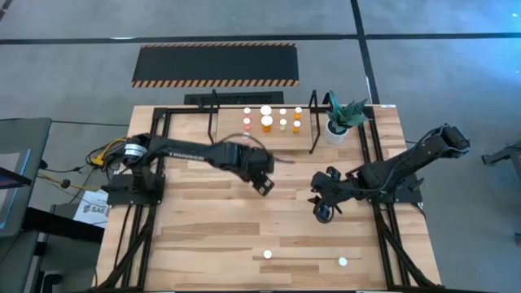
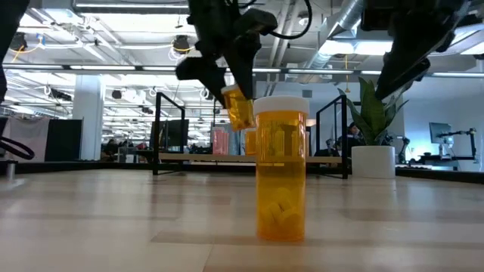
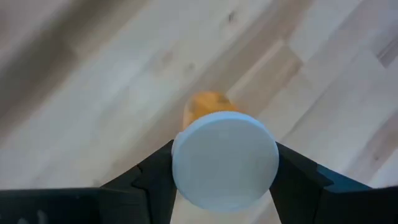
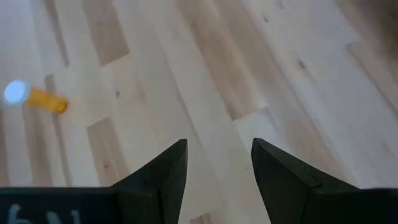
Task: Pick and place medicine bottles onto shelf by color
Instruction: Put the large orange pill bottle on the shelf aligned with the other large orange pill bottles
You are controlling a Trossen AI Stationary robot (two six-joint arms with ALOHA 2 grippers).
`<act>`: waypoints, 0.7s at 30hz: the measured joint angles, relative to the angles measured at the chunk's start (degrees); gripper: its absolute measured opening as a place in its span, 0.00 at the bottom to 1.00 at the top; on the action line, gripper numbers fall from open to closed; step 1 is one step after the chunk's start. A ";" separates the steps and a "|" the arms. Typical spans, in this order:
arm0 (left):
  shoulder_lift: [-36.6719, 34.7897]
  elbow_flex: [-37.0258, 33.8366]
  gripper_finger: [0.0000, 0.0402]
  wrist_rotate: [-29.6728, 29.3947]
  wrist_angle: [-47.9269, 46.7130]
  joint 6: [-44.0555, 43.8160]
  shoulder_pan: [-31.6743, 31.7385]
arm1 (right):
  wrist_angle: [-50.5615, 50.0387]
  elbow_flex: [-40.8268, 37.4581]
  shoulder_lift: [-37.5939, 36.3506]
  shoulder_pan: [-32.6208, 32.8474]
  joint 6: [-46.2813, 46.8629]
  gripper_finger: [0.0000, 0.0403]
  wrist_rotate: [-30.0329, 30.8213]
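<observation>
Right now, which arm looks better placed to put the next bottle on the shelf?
The left: its gripper already holds an orange bottle near the shelf. The right gripper hangs open and empty.

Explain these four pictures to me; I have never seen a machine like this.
Two dark robot arms work at a light wooden table. One picture looks straight down, one looks level across the tabletop, and two come from cameras on the wrists. The left end effector holds a small orange medicine bottle with a white cap above the table. The right end effector is open and empty. More bottles stand on the black-framed wooden shelf beside a white potted plant; two white-capped bottles stand at the table's near side.
</observation>
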 joint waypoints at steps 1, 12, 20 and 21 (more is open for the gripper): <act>0.00 0.37 0.48 0.43 0.02 2.42 1.35 | 0.00 0.00 0.00 -0.74 0.00 0.50 0.00; 0.00 1.11 0.48 8.24 6.68 26.68 14.11 | 0.00 0.00 0.00 -10.78 0.17 0.50 0.00; -0.01 1.11 0.48 11.43 7.98 36.25 19.14 | -0.87 0.00 0.00 -17.31 0.13 0.50 0.07; 0.00 1.11 0.48 11.89 8.44 37.22 19.23 | -1.27 0.00 0.00 -17.95 0.13 0.50 0.06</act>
